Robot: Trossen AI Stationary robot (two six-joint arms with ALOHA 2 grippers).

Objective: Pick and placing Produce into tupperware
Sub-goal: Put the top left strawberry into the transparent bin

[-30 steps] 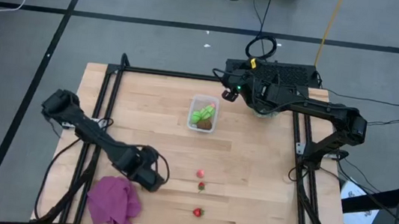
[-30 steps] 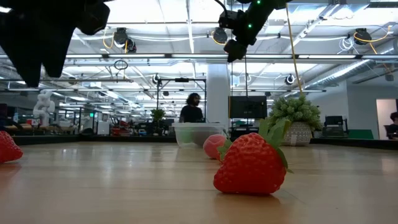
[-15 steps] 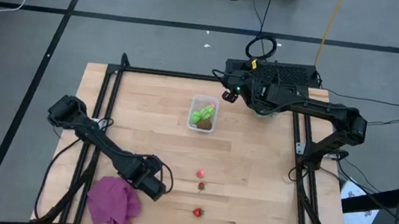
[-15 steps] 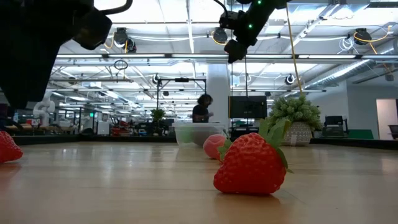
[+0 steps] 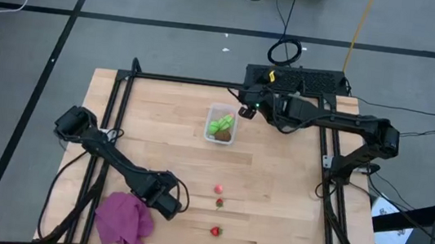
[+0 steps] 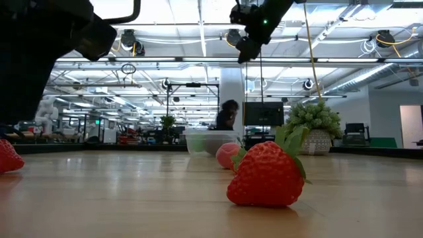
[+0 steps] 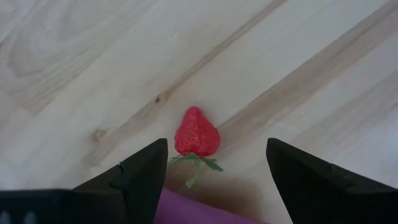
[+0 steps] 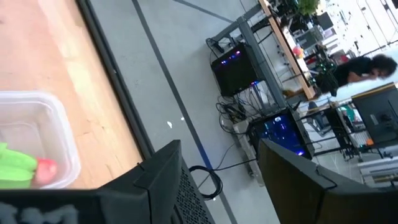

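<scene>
At the near edge of the pale wooden table [image 5: 274, 202], a crumpled purple cloth [image 5: 122, 220] is seen, and the left gripper [image 5: 177, 205] is held low just beside it. Its fingers are spread apart around nothing — a small red toy strawberry [image 7: 197, 132] lies on the wood between them. Two more tiny red strawberries [image 5: 219, 203] and a round pink fruit are found near the table's middle. Farther back, the clear rectangular plastic tupperware [image 5: 220, 124] holds light green pieces [image 5: 219, 125] and a brown oval piece [image 5: 222, 136]. The right gripper [image 5: 245, 111] is raised beside its far corner — fingers apart, empty.
</scene>
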